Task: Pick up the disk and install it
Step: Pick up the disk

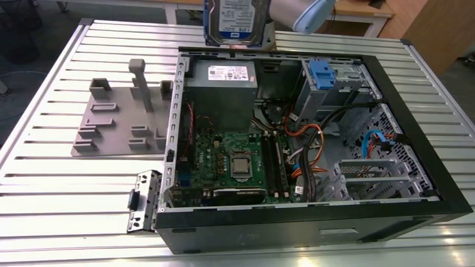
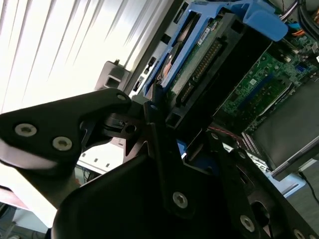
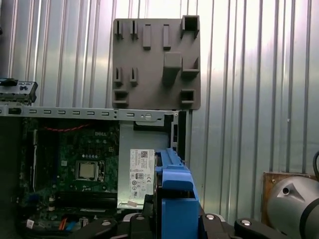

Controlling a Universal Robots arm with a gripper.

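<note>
The ribbed metal tabletop point(image 1: 44, 189) carries an open computer case point(image 1: 260, 229). A grey slotted plate point(image 1: 111, 130) lies to the exterior view's left, and a small bracket point(image 1: 144, 201) sits just beside the case.

Silver disk point(image 1: 236, 25) wears blue-white label point(image 1: 239, 10), blue carrier point(image 3: 175, 199).

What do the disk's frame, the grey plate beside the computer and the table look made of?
The disk, clamped in the hand, has a frame that looks like bright blue moulded plastic with a dull sheen. The grey plate: matte, uniform, with blocky pegs, probably plastic, perhaps printed. The table: ribbed silvery metal, likely aluminium, with glints.
</note>
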